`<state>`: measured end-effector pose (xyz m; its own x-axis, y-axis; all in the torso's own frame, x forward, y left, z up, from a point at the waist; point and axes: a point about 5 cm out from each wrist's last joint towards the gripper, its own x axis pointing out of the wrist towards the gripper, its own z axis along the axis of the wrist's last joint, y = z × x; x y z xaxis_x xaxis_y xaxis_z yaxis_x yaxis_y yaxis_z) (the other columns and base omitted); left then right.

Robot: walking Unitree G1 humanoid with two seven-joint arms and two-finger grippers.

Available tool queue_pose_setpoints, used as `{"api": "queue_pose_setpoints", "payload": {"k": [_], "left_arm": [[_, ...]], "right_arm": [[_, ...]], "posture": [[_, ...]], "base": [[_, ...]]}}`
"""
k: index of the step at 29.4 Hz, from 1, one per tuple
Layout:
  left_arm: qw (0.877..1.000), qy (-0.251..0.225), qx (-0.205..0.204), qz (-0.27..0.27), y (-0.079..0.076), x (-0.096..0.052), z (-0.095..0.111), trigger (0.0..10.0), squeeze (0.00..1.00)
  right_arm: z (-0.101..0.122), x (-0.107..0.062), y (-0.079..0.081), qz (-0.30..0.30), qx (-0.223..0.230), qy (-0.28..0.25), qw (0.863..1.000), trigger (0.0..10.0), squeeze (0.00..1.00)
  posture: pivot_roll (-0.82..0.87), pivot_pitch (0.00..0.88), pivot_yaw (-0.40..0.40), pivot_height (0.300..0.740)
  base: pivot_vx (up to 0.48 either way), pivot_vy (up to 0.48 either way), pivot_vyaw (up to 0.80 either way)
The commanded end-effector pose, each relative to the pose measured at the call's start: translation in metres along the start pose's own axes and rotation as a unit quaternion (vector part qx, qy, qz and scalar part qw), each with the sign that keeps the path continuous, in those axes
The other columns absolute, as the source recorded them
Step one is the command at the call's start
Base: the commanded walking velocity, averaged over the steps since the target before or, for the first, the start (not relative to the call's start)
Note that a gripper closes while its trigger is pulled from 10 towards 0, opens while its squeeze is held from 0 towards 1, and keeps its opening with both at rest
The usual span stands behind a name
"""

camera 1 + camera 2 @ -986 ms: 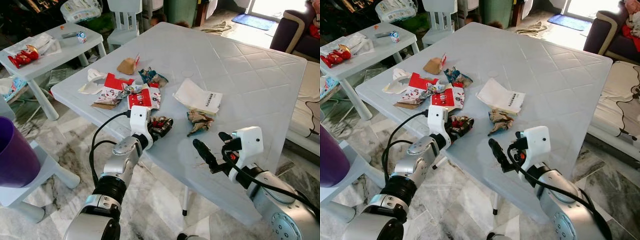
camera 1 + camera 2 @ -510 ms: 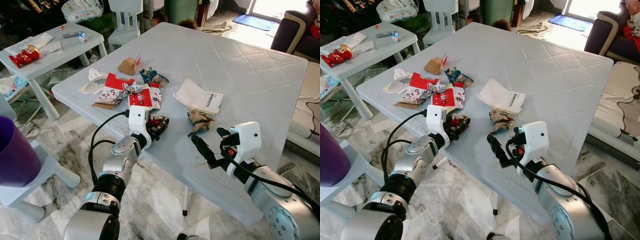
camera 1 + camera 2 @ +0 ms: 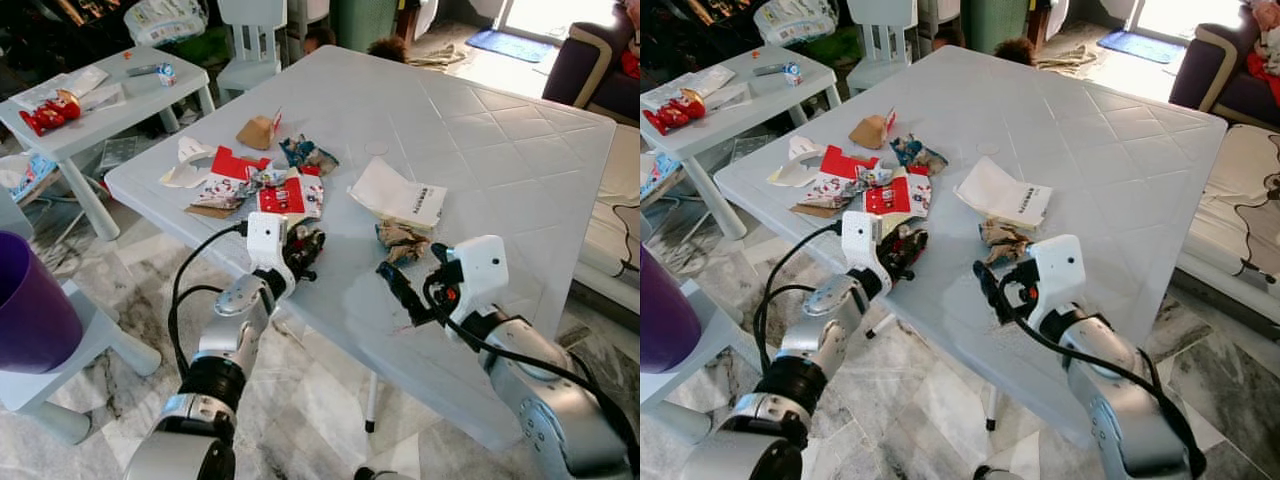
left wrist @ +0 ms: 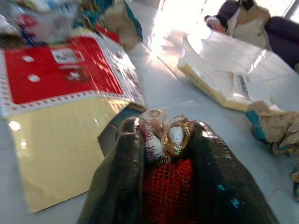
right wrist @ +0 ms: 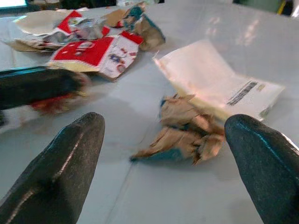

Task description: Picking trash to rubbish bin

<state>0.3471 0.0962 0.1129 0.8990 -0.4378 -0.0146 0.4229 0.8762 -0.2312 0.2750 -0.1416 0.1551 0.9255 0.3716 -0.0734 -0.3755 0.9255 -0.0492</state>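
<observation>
Trash, a red wrapper [image 4: 161, 186], is sitting clamped in the left end effector [image 3: 300, 247] at centre frame, while the wide-open right end effector [image 5: 163, 154], apparently mid-approach, is needing to close on the crumpled brown wrapper [image 5: 184, 128].

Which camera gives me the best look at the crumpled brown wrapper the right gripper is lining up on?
The right wrist view: the crumpled brown wrapper lies large between the right gripper's spread fingers, apart from both, beside the white paper. Both eye views show it small, just ahead of the fingertips. The left wrist view catches it at the frame edge.
</observation>
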Motion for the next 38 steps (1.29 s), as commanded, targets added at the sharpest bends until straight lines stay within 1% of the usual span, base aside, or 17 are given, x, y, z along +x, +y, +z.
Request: {"api": "queue_pose_setpoints", "payload": {"k": [1, 4, 5, 6, 9, 11, 13, 14, 15, 18, 26, 33, 34, 35, 36, 37, 38], "left_arm": [[1.0, -0.022, 0.002, 0.007, -0.001, -0.005, 0.007, 0.0, 0.0], [0.999, -0.031, 0.005, 0.014, -0.001, -0.009, 0.009, 0.0, 0.0], [0.999, -0.039, 0.006, 0.021, -0.001, -0.015, 0.01, 0.0, 0.0], [0.998, -0.053, 0.02, 0.033, -0.001, -0.029, 0.013, 0.0, 0.0], [0.996, -0.062, 0.028, 0.054, 0.001, -0.048, 0.015, 0.0, 0.0], [0.995, -0.065, 0.034, 0.061, 0.002, -0.054, 0.016, 0.0, 0.0], [0.993, -0.068, 0.049, 0.081, 0.006, -0.071, 0.018, 0.0, 0.0], [0.993, -0.068, 0.049, 0.081, 0.006, -0.071, 0.018, 0.0, 0.0], [0.992, -0.068, 0.052, 0.093, 0.009, -0.078, 0.019, 0.0, 0.0], [0.992, -0.059, 0.057, 0.1, 0.009, -0.087, 0.02, 0.0, 0.0], [0.992, -0.056, 0.062, 0.092, 0.003, -0.09, 0.025, 0.0, 0.0], [0.993, -0.056, 0.061, 0.083, 0.0, -0.087, 0.028, 0.0, 0.0], [0.993, -0.056, 0.062, 0.081, 0.0, -0.086, 0.029, 0.0, 0.0], [0.993, -0.055, 0.062, 0.08, -0.001, -0.086, 0.03, 0.0, 0.0], [0.993, -0.055, 0.062, 0.08, -0.001, -0.086, 0.03, 0.0, 0.0], [0.994, -0.053, 0.063, 0.079, -0.001, -0.085, 0.03, 0.0, 0.0], [0.994, -0.052, 0.062, 0.079, -0.001, -0.085, 0.03, 0.0, 0.0]], "right_arm": [[-0.001, 0.006, -0.003, -0.012, -0.01, -0.005, 1.0, 10.0, 0.0], [0.0, 0.011, -0.005, -0.015, -0.017, -0.011, 1.0, 10.0, 0.0], [0.0, 0.015, -0.007, -0.018, -0.024, -0.016, 0.999, 10.0, 0.0], [0.0, 0.025, -0.011, -0.031, -0.032, -0.025, 0.999, 10.0, 0.0], [0.0, 0.038, -0.016, -0.045, -0.039, -0.031, 0.998, 10.0, 0.0], [0.0, 0.041, -0.017, -0.049, -0.044, -0.032, 0.997, 10.0, 0.0], [-0.001, 0.054, -0.02, -0.059, -0.051, -0.036, 0.996, 10.0, 0.0], [-0.001, 0.054, -0.02, -0.059, -0.051, -0.036, 0.996, 10.0, 0.0], [-0.001, 0.059, -0.021, -0.063, -0.055, -0.037, 0.996, 10.0, 0.0], [-0.002, 0.067, -0.025, -0.075, -0.067, -0.033, 0.994, 10.0, 0.0], [-0.016, 0.071, -0.034, -0.102, -0.103, 0.005, 0.99, 10.0, 0.0], [-0.03, 0.067, -0.04, -0.112, -0.094, 0.038, 0.988, 10.0, 0.0], [-0.032, 0.066, -0.04, -0.11, -0.093, 0.042, 0.989, 5.1, 0.0], [-0.034, 0.065, -0.04, -0.107, -0.09, 0.046, 0.989, 2.7, 0.0], [-0.034, 0.065, -0.04, -0.107, -0.09, 0.046, 0.989, 2.7, 0.0], [-0.037, 0.064, -0.039, -0.105, -0.076, 0.051, 0.99, 0.0, 0.0], [-0.039, 0.063, -0.039, -0.103, -0.07, 0.056, 0.991, 0.0, 0.0]], "posture": [[-0.05, 0.07, -0.018, 0.74], [-0.03, 0.07, -0.016, 0.74], [-0.03, 0.07, -0.016, 0.74], [0.0, 0.072, -0.015, 0.74], [0.04, 0.074, -0.019, 0.74], [0.04, 0.074, -0.019, 0.74], [0.09, 0.076, -0.025, 0.74], [0.09, 0.076, -0.025, 0.74], [0.1, 0.077, -0.026, 0.74], [0.13, 0.083, -0.03, 0.74], [0.14, 0.082, -0.028, 0.74], [0.13, 0.081, -0.021, 0.74], [0.12, 0.081, -0.018, 0.74], [0.12, 0.081, -0.018, 0.74], [0.12, 0.081, -0.018, 0.74], [0.12, 0.084, -0.018, 0.74], [0.12, 0.084, -0.017, 0.74]], "base": [[0.0, 0.0, 0.0], [0.0, 0.0, 0.0], [0.0, 0.0, 0.0], [0.0, 0.0, 0.0], [0.0, 0.0, 0.0], [0.0, 0.0, 0.0], [0.0, 0.0, 0.0], [0.0, 0.0, 0.0], [0.0, 0.0, 0.0], [0.0, 0.0, 0.0], [0.0, 0.0, 0.0], [0.0, 0.0, 0.0], [0.0, 0.0, 0.0], [0.0, 0.0, 0.0], [0.0, 0.0, 0.0], [0.0, 0.0, 0.0], [0.0, 0.0, 0.0]]}}
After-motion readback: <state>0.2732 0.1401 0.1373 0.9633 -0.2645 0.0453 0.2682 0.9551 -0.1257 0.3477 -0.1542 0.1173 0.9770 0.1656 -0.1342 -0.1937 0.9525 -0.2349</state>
